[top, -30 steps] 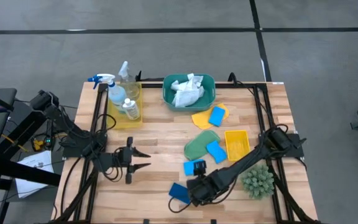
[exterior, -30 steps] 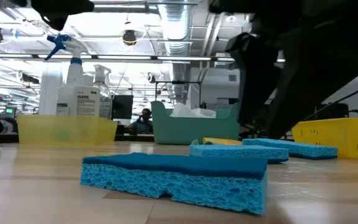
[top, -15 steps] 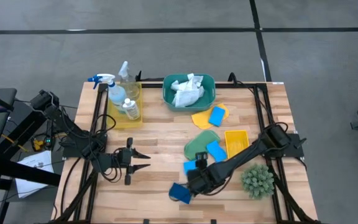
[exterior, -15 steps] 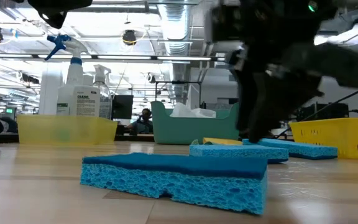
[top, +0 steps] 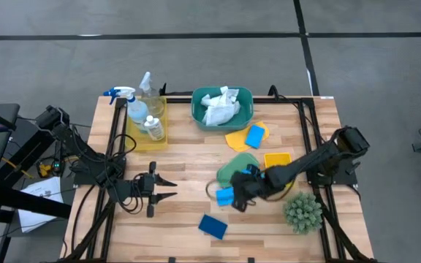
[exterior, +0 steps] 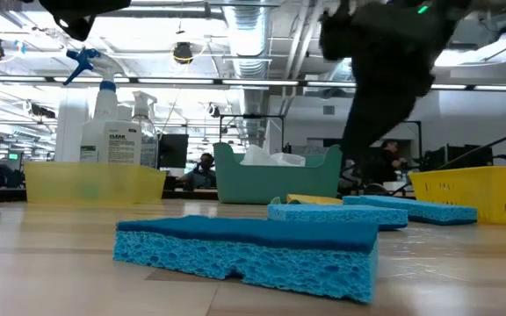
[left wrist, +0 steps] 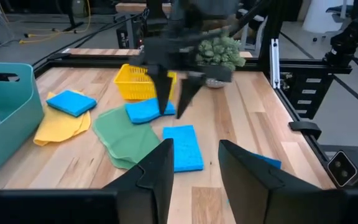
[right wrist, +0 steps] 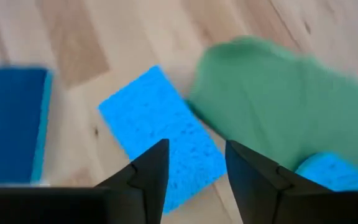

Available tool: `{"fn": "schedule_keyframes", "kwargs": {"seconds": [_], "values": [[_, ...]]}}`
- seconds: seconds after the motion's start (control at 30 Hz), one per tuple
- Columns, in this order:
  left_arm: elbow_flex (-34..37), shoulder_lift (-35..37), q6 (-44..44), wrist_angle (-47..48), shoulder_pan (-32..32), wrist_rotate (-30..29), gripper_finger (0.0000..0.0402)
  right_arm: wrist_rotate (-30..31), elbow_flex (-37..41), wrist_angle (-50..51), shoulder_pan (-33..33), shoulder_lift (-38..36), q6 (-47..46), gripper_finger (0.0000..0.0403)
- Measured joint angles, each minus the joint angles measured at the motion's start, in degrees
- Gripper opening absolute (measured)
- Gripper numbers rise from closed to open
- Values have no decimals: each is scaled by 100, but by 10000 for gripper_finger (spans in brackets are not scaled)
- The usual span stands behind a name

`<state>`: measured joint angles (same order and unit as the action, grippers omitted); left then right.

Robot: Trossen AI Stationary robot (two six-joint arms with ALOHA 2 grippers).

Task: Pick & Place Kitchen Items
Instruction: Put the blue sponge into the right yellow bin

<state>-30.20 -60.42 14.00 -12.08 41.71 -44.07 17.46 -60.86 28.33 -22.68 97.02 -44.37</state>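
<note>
My right gripper (top: 236, 196) (right wrist: 194, 174) hangs open, pointing down over a light-blue sponge (right wrist: 160, 134) (top: 224, 196) that lies flat on the table beside the green cloth (top: 234, 166); it touches nothing. The dark-blue sponge (top: 213, 226) lies flat near the front edge. A second light-blue sponge (left wrist: 148, 111) rests on the green cloth, and a third (top: 255, 136) on the yellow cloth (top: 237, 140). The white cloth (top: 220, 106) sits in the teal basin (top: 243, 95). The spray bottle (top: 131, 102) and small bottles (top: 153, 126) stand in the left yellow tray. My left gripper (top: 170, 187) waits open at the left.
A small yellow tray (top: 278, 162) sits under my right arm. The spiky green plant (top: 302, 210) stands at the near right. The left yellow tray (top: 139, 139) and the teal basin line the far side. Bare wood lies between my left gripper and the sponges.
My right gripper has drawn away from the dark-blue sponge toward the table's far edge, rising a little and rolling about its own axis, and now hangs over the light-blue sponge. The dark-blue sponge has stayed flat where it was.
</note>
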Motion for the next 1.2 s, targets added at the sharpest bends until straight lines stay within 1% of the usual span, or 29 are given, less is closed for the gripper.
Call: {"fn": "schedule_keyframes", "kwargs": {"seconds": [0.1,0.2,0.33,0.43,0.53,0.83,0.97,1.2], "values": [[0,0,15,-28,0,4,124,-526,109,-486,79,-5,-748,141],[-2,0,14,-66,0,1,125,-731,110,-434,39,89,-1442,131],[-4,0,30,-72,0,4,124,-609,113,-121,-72,86,-2201,119],[-4,0,39,-87,0,4,123,-540,121,151,-97,78,-2555,117],[-4,0,39,-97,0,4,123,-547,121,320,-85,96,-2689,124],[-4,0,105,-133,0,6,122,-716,116,451,149,170,-2774,171],[-4,0,129,-129,0,7,122,-803,116,397,217,170,-2811,177],[-4,0,131,-125,0,217,122,-884,116,294,226,170,-2898,177]]}}
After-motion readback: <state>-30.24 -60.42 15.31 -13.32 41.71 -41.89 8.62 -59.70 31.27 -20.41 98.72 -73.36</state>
